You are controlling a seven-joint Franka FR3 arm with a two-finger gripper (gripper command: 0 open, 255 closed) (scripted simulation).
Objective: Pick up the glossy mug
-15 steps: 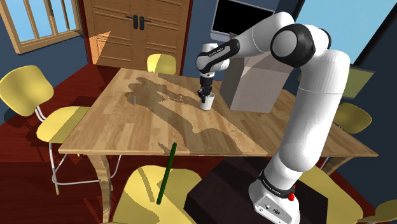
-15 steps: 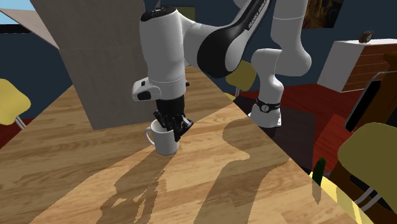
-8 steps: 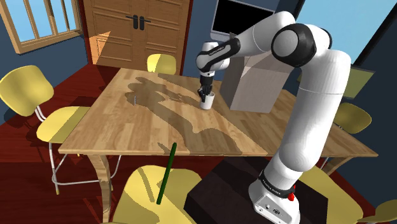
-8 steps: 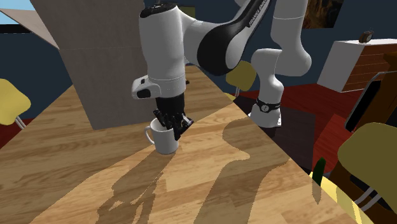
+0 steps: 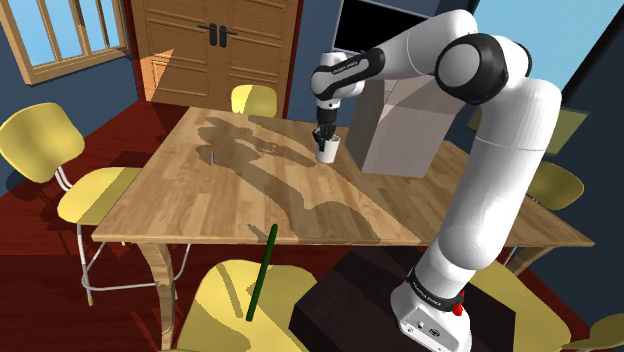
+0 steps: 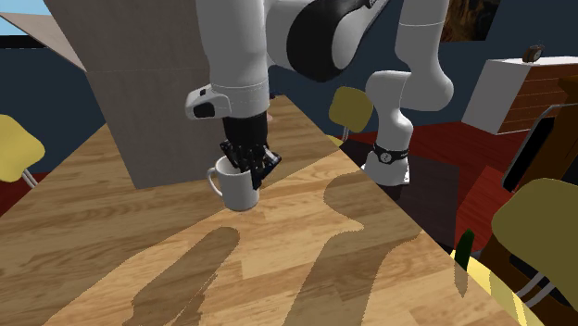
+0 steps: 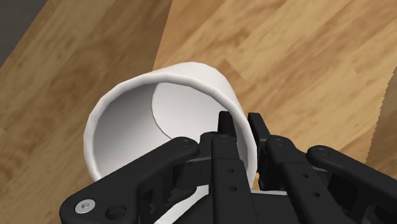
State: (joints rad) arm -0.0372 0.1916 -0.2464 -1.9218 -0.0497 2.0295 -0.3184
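Wrist view first: our gripper [image 7: 240, 125] is clamped on the mug [image 7: 159, 105]. The wall is pinched between the two fingers [image 7: 224, 130], one inside the rim and the other outside. The mug is plain white and glossy, its open mouth faces the camera, and most of it sticks out to one side of the jaws. Past the jaws we see the wooden table [image 7: 305, 57].

Over in the second exterior view the mug hangs right under the jaws, with its handle [image 6: 214, 185] on the side away from them. Its base looks to be just off the wood, though we can't swear to the gap. A big box [image 6: 148, 93] stands near the jaws, behind the mug and not touching it.

Shoulder view has the jaws pointing down with the mug at their tips, beside that box, over the far part of the table.
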